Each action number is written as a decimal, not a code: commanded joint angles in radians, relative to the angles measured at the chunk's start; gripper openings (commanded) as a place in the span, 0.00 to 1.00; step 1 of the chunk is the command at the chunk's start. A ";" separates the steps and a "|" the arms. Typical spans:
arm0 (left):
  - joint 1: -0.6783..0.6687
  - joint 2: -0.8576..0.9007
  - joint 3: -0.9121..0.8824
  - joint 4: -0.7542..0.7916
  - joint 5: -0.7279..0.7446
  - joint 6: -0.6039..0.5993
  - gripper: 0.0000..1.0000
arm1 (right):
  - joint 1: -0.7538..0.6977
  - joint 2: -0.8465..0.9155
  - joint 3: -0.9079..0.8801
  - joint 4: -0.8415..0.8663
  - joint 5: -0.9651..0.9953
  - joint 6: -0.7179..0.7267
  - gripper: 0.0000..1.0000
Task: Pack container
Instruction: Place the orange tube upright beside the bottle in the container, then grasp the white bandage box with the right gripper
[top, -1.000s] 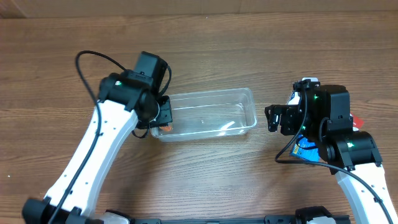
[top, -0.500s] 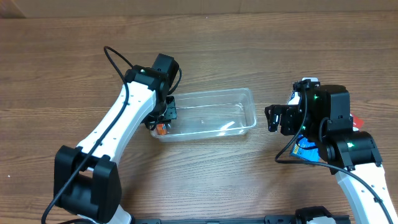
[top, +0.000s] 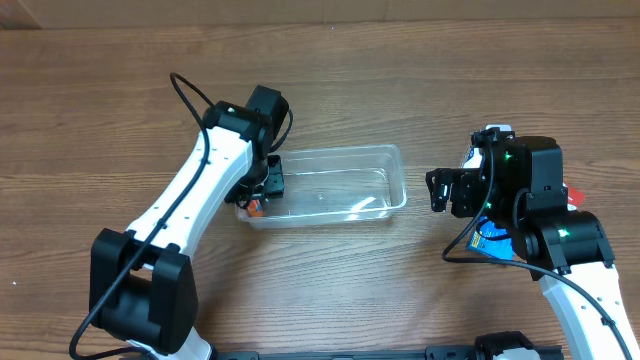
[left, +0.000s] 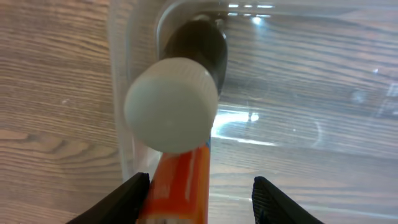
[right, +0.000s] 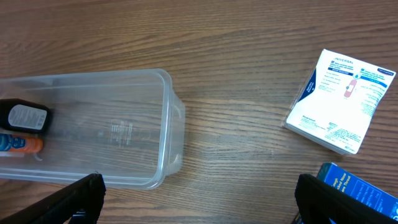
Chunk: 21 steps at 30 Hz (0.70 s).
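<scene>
**Left Gripper Parked at the Tub's Near End, Right Gripper Wide and Waiting**

In the overhead view we found the container (top: 340, 152) lying long-side across the middle of the wooden table (top: 400, 80), open top up. The left gripper (top: 262, 188) hung over its left end, right at the short wall.

From the left wrist we looked straight down on a white cap (left: 171, 104), round and filling the centre of the frame, sitting on a black bottle, beside an orange tube (left: 183, 180) that ran down to the bottom edge. The left gripper's fingers (left: 134, 196) stood on either side of that tube. The left one sat close against it and the right one was clearly apart from it, so we read the jaws as parted, not clamped. The black bottle (left: 199, 40) lay just beyond the cap, inside the curved corner of the tub.

The right wrist view gave us both items at the far left of the frame, black bottle above, orange tube below, inside the container. The right gripper (right: 199, 190) was spread wide, fingers at the two bottom corners, holding nothing. A white box (right: 341, 102) lay at the upper right and a blue box (right: 357, 196) at the lower right, both on the table, well apart from the tub.
</scene>
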 joint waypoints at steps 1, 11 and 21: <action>-0.002 -0.005 0.151 -0.062 -0.011 0.031 0.55 | -0.002 -0.002 0.031 0.003 -0.001 0.005 1.00; 0.002 -0.016 0.490 -0.284 -0.120 0.029 0.57 | -0.002 -0.002 0.031 0.002 -0.001 0.005 1.00; 0.289 -0.202 0.526 -0.263 -0.031 0.011 0.74 | -0.004 0.005 0.120 -0.046 0.206 0.162 1.00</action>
